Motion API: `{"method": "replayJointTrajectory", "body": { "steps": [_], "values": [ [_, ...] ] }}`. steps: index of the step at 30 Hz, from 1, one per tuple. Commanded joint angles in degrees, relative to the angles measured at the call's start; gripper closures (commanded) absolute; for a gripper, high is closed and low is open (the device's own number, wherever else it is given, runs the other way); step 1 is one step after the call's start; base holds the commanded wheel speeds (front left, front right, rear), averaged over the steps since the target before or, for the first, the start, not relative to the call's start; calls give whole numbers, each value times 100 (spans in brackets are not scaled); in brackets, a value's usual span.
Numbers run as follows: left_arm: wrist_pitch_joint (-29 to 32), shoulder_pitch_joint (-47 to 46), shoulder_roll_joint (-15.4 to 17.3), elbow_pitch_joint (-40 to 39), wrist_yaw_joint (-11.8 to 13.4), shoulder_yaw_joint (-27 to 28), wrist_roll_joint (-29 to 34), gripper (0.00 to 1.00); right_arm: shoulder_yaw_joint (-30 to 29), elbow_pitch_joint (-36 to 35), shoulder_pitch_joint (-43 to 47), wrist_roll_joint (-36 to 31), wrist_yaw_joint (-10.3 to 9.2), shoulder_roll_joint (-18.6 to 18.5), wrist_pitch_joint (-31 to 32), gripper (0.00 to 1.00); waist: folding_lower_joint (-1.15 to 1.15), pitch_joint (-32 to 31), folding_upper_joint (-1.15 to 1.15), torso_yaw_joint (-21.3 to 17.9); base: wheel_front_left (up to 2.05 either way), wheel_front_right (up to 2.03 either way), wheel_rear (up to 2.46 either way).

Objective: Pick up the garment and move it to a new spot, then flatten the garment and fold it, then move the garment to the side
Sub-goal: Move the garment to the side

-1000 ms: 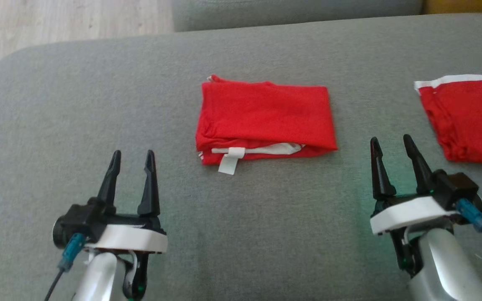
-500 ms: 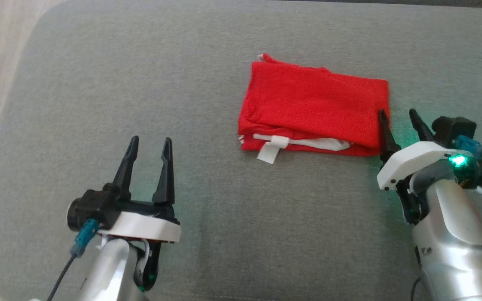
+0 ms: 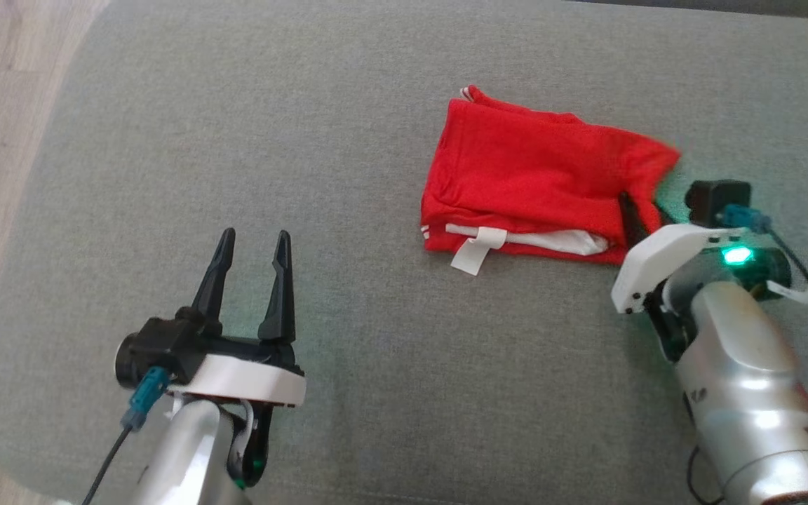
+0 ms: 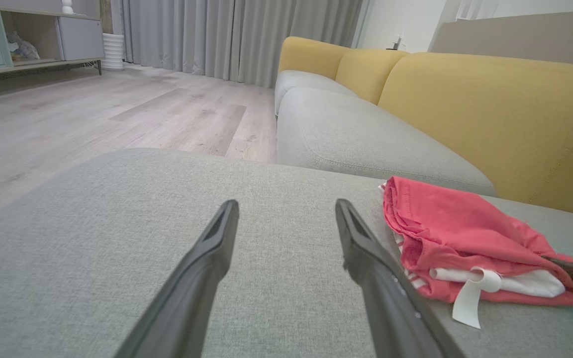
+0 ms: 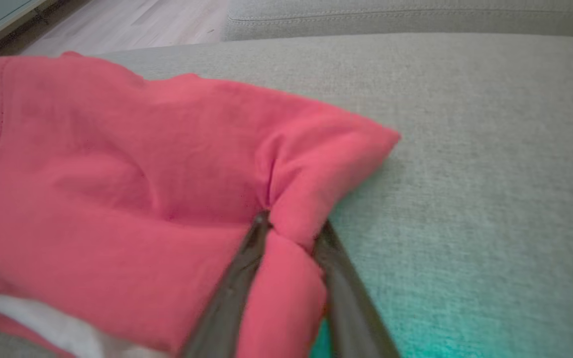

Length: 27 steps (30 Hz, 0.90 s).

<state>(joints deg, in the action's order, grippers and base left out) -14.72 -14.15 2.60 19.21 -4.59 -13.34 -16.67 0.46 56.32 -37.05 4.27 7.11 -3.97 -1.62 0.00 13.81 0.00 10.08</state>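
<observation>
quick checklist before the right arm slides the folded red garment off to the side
1. Right gripper on red garment: ok, fabric is bunched between its fingers at the right edge.
2. All layers caught: cannot tell, the lower layers are hidden.
3. Fold neat: not ok, the right corner is puckered at the grip.
4. Left gripper clear: ok, open and apart from the garment.
5. Room on the grey cushion: ok, bare fabric left of the garment.
</observation>
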Motion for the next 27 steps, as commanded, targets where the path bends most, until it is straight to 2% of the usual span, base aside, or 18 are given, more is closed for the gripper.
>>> {"method": "replayJointTrajectory", "body": {
  "steps": [1,10,14,20,27],
  "values": [
    [-28,-234,28,-191,13,161,9,0,133,30,-21,-160,37,109,-101,100,0,-47,0,-73,0,0,0],
    [-28,-140,28,-216,9,276,40,0,36,-252,-72,-1148,37,91,-573,100,0,-343,0,-572,0,0,0],
    [-28,-71,28,-221,13,336,41,0,282,-484,20,-1495,37,-162,-508,100,0,-494,0,-792,0,0,0],
    [-28,9,28,-252,16,425,49,0,1026,-763,90,-1398,37,-1046,-220,100,0,-635,0,-1042,0,0,0],
    [-28,-29,28,-304,15,410,37,0,1775,-956,1,-762,37,-2516,148,100,0,-520,0,-1140,0,0,0]
  ]
}}
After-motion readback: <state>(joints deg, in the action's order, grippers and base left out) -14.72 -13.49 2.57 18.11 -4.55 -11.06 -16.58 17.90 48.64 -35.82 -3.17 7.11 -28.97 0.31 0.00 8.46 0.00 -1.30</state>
